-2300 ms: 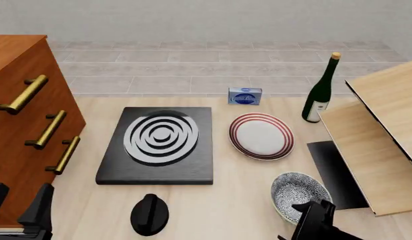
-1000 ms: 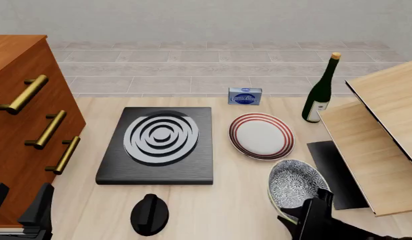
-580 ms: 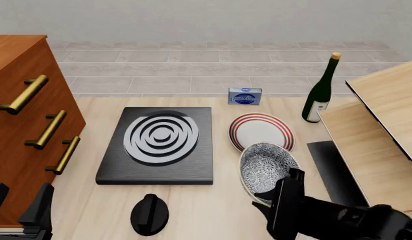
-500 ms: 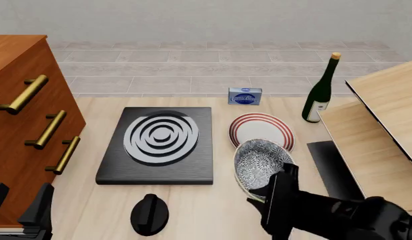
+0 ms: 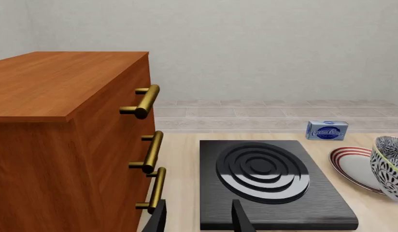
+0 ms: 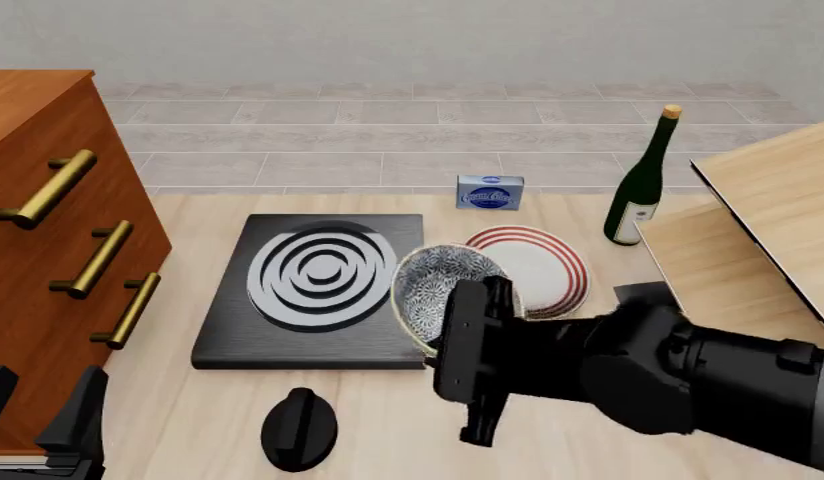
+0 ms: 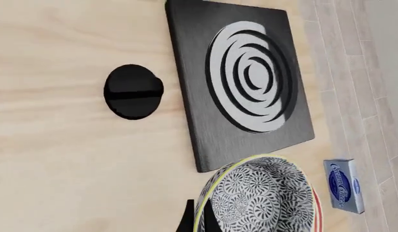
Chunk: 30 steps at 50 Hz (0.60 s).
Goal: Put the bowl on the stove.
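The speckled blue-grey bowl (image 6: 439,285) is held tilted in the air over the right edge of the black stove (image 6: 285,320) with silver burner rings. My right gripper (image 6: 455,322) is shut on the bowl's near rim. In the right wrist view the bowl (image 7: 260,198) fills the area near the fingers, with the stove (image 7: 186,53) just beyond it. In the left wrist view the stove (image 5: 276,205) lies ahead and the bowl (image 5: 392,166) shows at the frame's edge. My left gripper (image 5: 199,221) is open and empty, low by the dresser, also seen in the front view (image 6: 45,425).
A red-rimmed white plate (image 6: 546,265) lies right of the stove, partly behind the bowl. A black round knob (image 6: 299,428) sits in front of the stove. A wooden dresser (image 6: 39,260) stands left, wooden boards (image 6: 759,250) right, a wine bottle (image 6: 639,185) and blue box (image 6: 490,192) at the back.
My right arm has lifted the bowl from the table's near right and carried it left, past the plate, to the stove's right edge. The left arm has not moved.
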### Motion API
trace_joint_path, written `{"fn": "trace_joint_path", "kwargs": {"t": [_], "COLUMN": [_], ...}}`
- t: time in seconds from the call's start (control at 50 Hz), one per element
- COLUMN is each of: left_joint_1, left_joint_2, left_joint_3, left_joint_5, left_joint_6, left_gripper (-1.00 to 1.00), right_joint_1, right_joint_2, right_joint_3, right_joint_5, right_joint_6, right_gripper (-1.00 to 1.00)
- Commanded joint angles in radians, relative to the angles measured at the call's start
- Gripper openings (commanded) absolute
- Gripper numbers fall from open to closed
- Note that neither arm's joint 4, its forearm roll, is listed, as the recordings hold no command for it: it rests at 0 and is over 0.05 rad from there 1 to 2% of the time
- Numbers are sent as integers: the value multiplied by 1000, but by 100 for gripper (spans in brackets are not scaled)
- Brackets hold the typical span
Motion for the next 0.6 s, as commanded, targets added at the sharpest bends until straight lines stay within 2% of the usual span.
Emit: {"fn": "trace_joint_path", "kwargs": {"t": [0.02, 0.3, 0.6], "left_joint_1": [0, 0, 0], "left_joint_2": [0, 0, 0], "left_joint_3": [0, 0, 0], "left_joint_5": [0, 0, 0], "left_joint_6": [0, 0, 0], "left_gripper": [100, 100, 100], "right_joint_1": [32, 13, 20], "right_joint_2": [137, 284, 467], "right_joint_3": [-174, -355, -585], "right_joint_5": [67, 130, 187], "right_joint_6": [23, -17, 3], "right_gripper": [-100, -100, -100]}}
